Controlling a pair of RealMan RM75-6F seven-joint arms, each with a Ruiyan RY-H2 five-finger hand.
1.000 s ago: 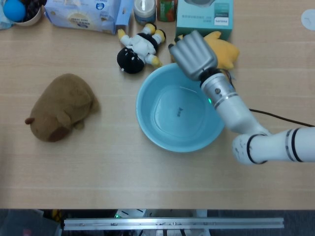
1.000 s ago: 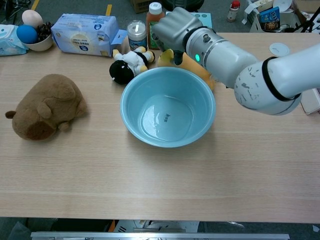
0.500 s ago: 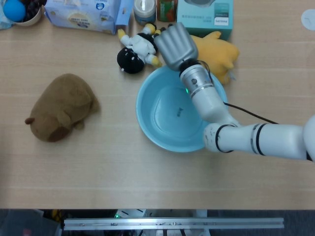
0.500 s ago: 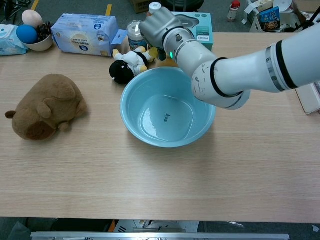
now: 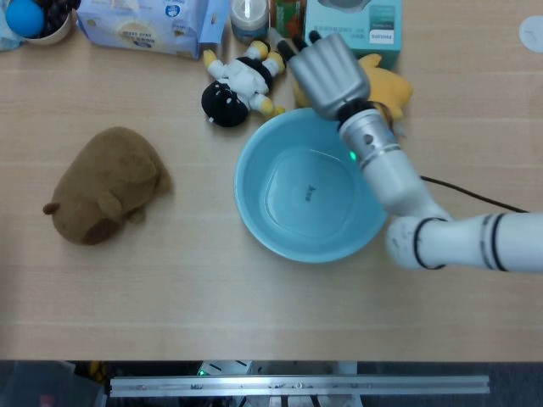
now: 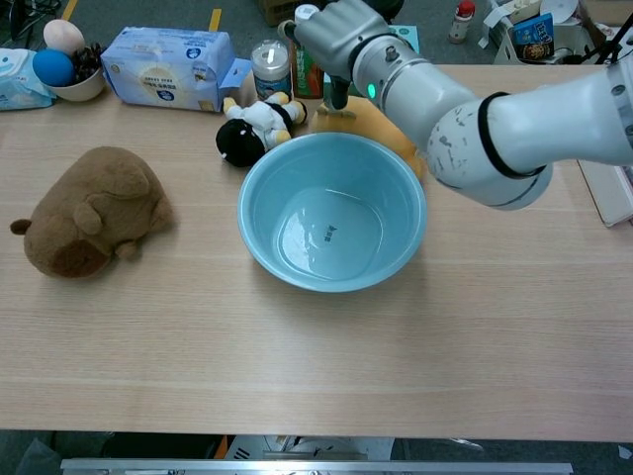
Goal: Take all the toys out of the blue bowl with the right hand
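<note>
Behind the blue bowl (image 5: 310, 200) (image 6: 331, 210), above its far rim, the right hand (image 5: 329, 71) (image 6: 335, 35) hangs with its back to the head camera and its fingers pointing nearly level toward the far edge, loosely spread; nothing shows between them, so it holds nothing. The bowl sits near the table's middle and has no toy in it; only a small dark mark shows on its bottom. Just beyond the rim, partly under the hand and wrist, lies the yellow toy (image 5: 389, 85) (image 6: 388, 129), touching or nearly touching the bowl's far right edge. To the left of the hand, near the bowl's far left rim, lies the black-and-white toy (image 5: 241, 81) (image 6: 251, 127), apart from the hand. The brown plush (image 5: 104, 184) (image 6: 89, 210) lies well to the left of the bowl, with bare table between them.

Along the far edge stand a tissue pack (image 5: 142, 25) (image 6: 168, 66), a jar (image 5: 249, 19) (image 6: 270, 67), a bottle (image 5: 288, 17) (image 6: 308, 49) and a teal box (image 5: 352, 30), close behind the hand, so room is tight there. A small bowl with a blue ball (image 5: 34, 20) (image 6: 61, 71) sits at the far left corner. The near half of the table (image 5: 254, 314) (image 6: 316, 366) is bare wood to its front edge. The left hand is out of sight in both views.
</note>
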